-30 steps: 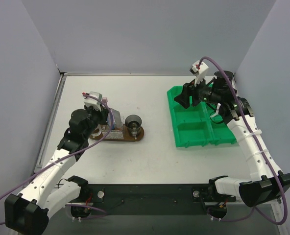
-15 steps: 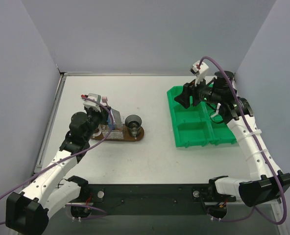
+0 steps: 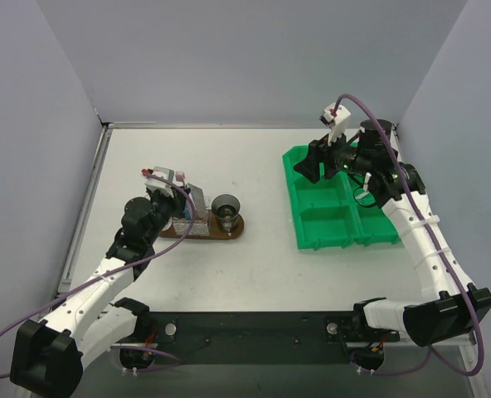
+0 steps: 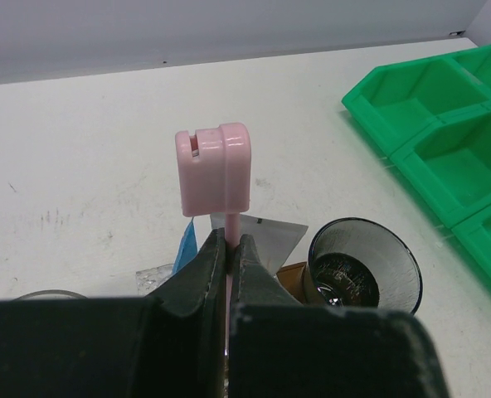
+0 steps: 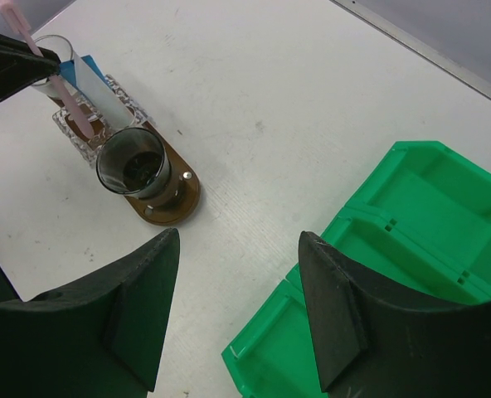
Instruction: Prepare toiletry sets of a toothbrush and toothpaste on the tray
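Note:
My left gripper [image 4: 227, 246] is shut on the thin pink toothbrush [image 4: 214, 170], whose blocky head stands above the fingertips. In the right wrist view the toothbrush [image 5: 65, 93] slants down toward a clear ribbed cup [image 5: 80, 124] on the dark brown tray [image 3: 229, 231]. The blue-and-white toothpaste [image 4: 266, 236] stands in that cup; it also shows in the top view [image 3: 195, 201] and the right wrist view [image 5: 98, 89]. My left gripper [image 3: 179, 206] is at the tray's left end. My right gripper [image 5: 237, 307] is open and empty, held high over the green bin's left edge [image 3: 316, 163].
A dark glass cup [image 3: 226, 208] stands on the tray's right end, and also shows in the left wrist view [image 4: 363, 267]. A clear round cup [image 5: 51, 50] sits on the tray's left end. The green sectioned bin [image 3: 333, 228] lies at the right; its compartments look empty.
My left gripper, holding the toothbrush, has shifted slightly down at the tray. My right arm has barely moved.

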### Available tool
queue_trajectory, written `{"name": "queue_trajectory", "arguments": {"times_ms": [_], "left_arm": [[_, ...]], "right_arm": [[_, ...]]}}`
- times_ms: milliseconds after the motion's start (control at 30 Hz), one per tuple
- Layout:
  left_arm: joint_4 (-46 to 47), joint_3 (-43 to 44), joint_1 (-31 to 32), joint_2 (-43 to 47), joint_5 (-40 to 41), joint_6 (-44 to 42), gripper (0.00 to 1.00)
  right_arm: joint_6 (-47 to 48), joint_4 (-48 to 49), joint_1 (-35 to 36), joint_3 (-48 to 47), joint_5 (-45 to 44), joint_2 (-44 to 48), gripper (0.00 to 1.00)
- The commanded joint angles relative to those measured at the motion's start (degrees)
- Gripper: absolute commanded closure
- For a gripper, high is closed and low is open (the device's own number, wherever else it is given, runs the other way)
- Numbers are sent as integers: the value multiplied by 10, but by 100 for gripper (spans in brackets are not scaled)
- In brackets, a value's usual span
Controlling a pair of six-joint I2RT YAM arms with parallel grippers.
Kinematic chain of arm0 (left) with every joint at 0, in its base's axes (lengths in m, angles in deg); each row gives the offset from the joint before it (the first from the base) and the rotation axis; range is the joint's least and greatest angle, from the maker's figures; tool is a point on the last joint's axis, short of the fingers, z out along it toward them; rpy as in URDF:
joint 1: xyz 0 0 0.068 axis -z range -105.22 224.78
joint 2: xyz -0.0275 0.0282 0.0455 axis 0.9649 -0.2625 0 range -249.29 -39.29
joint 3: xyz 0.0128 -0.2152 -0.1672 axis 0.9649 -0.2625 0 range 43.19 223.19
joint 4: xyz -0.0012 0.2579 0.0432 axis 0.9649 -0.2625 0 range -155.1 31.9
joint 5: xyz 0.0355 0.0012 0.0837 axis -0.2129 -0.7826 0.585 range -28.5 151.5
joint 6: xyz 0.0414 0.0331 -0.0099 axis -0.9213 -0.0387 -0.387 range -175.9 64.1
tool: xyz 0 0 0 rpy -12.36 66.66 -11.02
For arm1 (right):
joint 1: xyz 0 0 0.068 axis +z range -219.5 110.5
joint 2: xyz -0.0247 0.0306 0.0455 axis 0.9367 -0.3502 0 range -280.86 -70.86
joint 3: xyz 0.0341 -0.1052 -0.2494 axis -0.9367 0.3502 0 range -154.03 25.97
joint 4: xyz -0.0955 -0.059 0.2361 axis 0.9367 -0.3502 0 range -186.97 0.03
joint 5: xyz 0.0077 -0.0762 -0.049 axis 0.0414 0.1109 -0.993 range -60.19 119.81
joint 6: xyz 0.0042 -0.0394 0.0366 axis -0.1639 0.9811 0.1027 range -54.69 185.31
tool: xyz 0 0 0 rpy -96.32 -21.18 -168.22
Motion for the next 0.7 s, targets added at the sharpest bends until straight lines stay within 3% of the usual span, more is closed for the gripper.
{"name": "queue_trajectory", "arguments": {"times_ms": [0,667], "left_arm": [[56,-11,-6,-4,-17,-9,100],[49,-29,-18,-10,-52,-7,100]], "right_arm": [[-1,26,-3,7,18,-5,46],[6,28,-6,19,19,2,46]]}}
